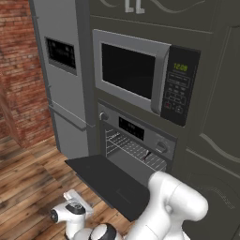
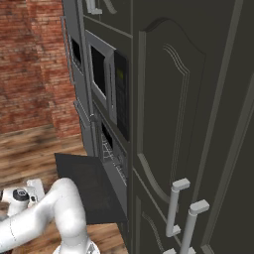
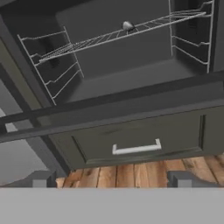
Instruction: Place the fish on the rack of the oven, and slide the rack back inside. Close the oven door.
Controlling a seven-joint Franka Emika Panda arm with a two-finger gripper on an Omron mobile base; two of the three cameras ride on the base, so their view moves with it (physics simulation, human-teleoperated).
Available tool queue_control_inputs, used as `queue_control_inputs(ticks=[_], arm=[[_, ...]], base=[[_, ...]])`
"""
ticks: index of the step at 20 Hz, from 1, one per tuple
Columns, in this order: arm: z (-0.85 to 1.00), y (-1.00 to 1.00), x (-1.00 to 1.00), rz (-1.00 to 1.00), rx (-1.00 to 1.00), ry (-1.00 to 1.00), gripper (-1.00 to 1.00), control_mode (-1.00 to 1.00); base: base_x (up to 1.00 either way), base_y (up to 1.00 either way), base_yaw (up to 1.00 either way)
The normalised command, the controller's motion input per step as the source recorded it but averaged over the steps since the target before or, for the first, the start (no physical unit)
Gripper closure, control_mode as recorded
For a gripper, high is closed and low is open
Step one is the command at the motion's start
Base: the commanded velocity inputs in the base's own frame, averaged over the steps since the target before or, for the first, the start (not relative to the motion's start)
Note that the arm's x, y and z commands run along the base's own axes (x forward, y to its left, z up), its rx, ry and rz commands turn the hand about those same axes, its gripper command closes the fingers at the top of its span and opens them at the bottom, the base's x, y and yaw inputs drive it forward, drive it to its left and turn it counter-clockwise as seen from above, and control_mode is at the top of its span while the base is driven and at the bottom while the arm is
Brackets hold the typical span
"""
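Apparently the fish [image 1: 147,155] already lies on the rack [image 1: 133,149], which sits back inside the oven [image 1: 136,140]; only the oven door [image 1: 110,183] remains, hanging open flat. Low at seven o'clock from the door, the gripper [image 1: 77,202] hovers below its edge, fingers spread, holding nothing.

dark grey oven [image 1: 136,129], silvery rack [image 3: 118,35], red brick wall [image 1: 18,70]
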Motion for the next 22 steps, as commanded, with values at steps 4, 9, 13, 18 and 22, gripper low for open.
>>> queue_control_inputs(ticks=[4, 9, 13, 18, 22], arm=[[-0.93, 0.33, 0.56, -0.12, -0.01, 0.00, -1.00, -1.00], [-1.00, 0.11, 0.54, -0.14, -0.16, 0.00, -1.00, -1.00], [-1.00, 0.00, 0.55, -0.16, -0.33, 0.00, -1.00, -1.00], [-1.00, 0.00, 0.62, -0.21, -0.37, 0.02, -1.00, -1.00], [-1.00, -0.06, 0.37, -0.25, -0.42, 0.05, -1.00, -1.00]], base=[[0.00, 0.00, 0.00], [0.00, 0.00, 0.00], [0.00, 0.00, 0.00], [0.00, 0.00, 0.00], [0.00, 0.00, 0.00]])
